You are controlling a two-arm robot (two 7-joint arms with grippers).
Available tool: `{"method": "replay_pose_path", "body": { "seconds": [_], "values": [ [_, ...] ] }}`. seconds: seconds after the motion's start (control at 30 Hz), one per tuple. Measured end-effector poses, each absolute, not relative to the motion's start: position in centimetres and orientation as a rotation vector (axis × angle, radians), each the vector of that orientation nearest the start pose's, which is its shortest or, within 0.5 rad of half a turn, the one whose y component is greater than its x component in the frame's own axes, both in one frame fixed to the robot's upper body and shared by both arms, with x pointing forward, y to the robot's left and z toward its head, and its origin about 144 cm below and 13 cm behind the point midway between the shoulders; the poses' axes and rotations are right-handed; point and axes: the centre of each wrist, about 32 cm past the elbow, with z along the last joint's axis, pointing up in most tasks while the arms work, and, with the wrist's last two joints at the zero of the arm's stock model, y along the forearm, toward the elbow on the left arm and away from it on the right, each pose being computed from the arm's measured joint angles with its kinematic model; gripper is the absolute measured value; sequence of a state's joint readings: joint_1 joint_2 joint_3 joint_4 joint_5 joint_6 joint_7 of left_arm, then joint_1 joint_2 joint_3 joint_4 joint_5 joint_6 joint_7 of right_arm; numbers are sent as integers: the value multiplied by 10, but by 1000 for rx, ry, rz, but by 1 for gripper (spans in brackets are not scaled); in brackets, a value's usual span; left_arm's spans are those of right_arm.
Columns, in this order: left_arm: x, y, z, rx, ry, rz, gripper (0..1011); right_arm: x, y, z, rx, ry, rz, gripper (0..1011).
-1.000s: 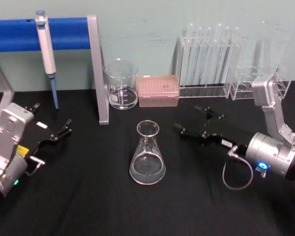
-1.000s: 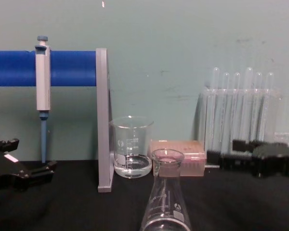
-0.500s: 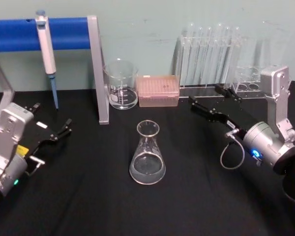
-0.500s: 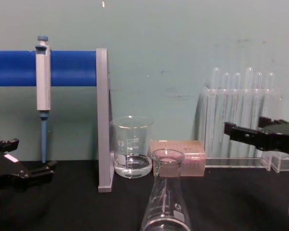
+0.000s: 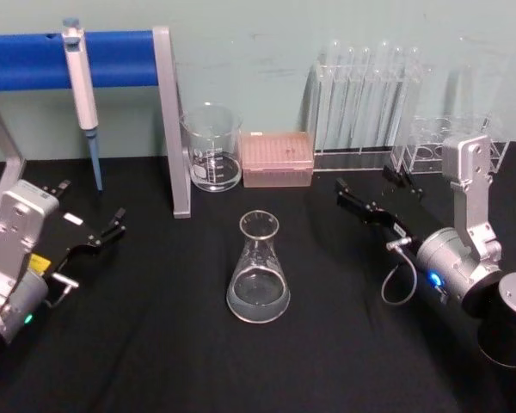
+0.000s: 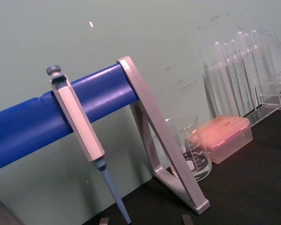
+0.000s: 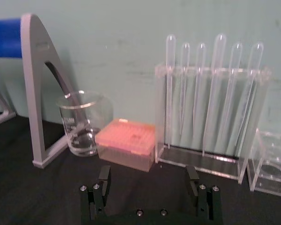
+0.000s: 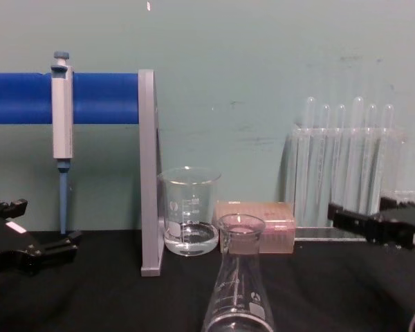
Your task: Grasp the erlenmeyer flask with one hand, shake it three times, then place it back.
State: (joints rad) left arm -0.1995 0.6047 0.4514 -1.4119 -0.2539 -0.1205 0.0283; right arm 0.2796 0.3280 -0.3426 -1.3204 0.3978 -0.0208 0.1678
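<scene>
Head view: clear, upright erlenmeyer flask (image 5: pixel 258 272)

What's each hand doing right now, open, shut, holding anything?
Left hand: open, empty, parked at the table's left side.
Right hand: open, empty, right of the erlenmeyer flask and apart from it.

— What differs from a second ago?

— The right gripper (image 5: pixel 371 196), black and two-fingered on its silver-grey wrist, no longer sits close at three o'clock of the clear glass conical erlenmeyer flask (image 5: pixel 259 269). It is pulled away toward two o'clock, near the clear test tube rack (image 5: pixel 359 107).

— And its pose?

— The fingers now point toward eleven o'clock rather than nine, and they are spread apart.
</scene>
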Motion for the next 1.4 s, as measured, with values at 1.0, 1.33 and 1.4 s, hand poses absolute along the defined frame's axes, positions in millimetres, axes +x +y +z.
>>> {"method": "replay_pose_path", "body": {
  "seconds": [1.0,1.33,1.4],
  "values": [
    [489,310,1140,304,-285,1248,1001,528,-250,1135,-108,108,-1166,1000],
    [489,310,1140,305,-285,1248,1001,528,-250,1135,-107,107,-1165,1000],
    [489,310,1140,305,-285,1248,1001,528,-250,1135,-106,106,-1164,1000]
  ]
}}
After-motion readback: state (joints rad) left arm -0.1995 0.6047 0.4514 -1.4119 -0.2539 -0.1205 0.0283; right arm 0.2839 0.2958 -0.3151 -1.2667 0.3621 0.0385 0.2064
